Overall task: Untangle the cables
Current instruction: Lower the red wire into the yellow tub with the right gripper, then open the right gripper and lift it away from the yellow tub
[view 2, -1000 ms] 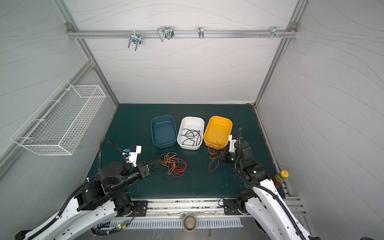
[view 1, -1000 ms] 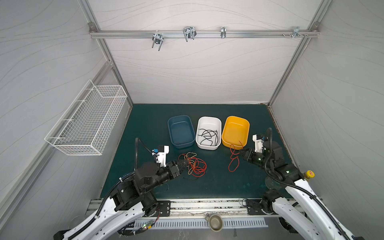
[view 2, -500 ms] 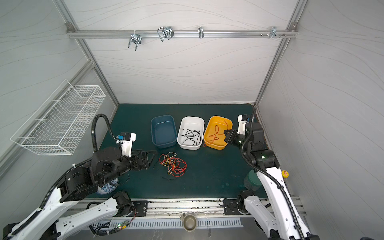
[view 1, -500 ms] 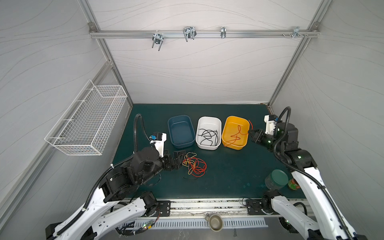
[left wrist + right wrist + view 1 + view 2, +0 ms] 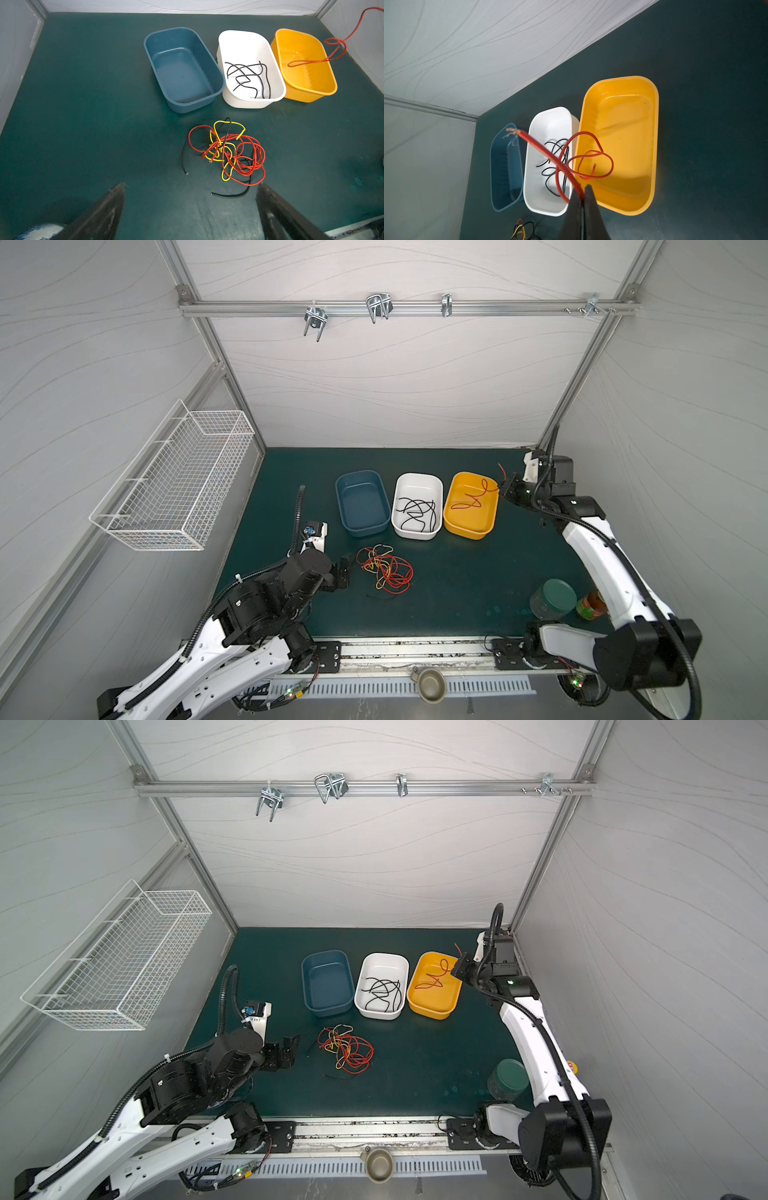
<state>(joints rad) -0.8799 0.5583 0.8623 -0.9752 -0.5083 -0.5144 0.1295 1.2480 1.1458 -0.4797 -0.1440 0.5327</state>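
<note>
The left arm sits folded low at the near left of the counter [image 5: 457,593], elbow bent and forearm levelled toward the right. Its left gripper [image 5: 344,570] has its jaws spread wide with nothing between them, just left of the tangle of cables [image 5: 388,570]. In the left wrist view the two dark fingers [image 5: 112,207] frame that tangle of cables [image 5: 228,151]: red, yellow and black strands knotted in a loose heap on the counter, near of the three tubs. The right arm rises from its near-right base and stretches far along the right wall, with the wrist bent leftward. That puts the right gripper [image 5: 508,485] at the far right corner of the yellow tub [image 5: 469,531]. Its jaws are pressed together on a red cable [image 5: 473,499] close to one end, and the bare copper tip pokes out beyond the right gripper [image 5: 583,187]. The rest of the red cable [image 5: 591,158] curls in loops over the inside of the yellow tub; whether it touches the floor of the tub cannot be told. The black cables [image 5: 417,512] lie in the white tub [image 5: 415,477], between the yellow tub and the blue tub [image 5: 338,506].
</note>
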